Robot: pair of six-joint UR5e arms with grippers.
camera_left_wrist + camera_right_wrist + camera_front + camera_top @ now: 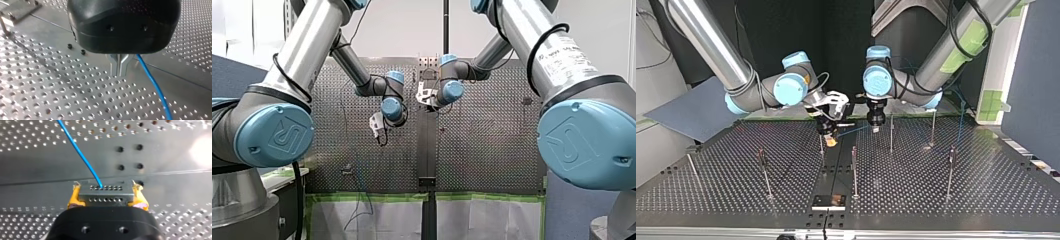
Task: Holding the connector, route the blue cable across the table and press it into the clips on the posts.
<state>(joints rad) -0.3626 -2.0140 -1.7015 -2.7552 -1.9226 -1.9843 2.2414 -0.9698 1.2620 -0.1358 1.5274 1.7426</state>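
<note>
Though the arm label (568, 54) blurs, my right claw (106, 195) clamps connector (105, 190).

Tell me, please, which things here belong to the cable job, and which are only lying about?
For the job: blue cable; connector, held in my right gripper; my left gripper; posts with clips.

Just lying about: black plate on the table; green tape; grey board.

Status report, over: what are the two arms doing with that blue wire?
Right fingers clamped on connector. Left fingers closed, blue cable passing beside them. Posts nearby, none blocking.
</note>
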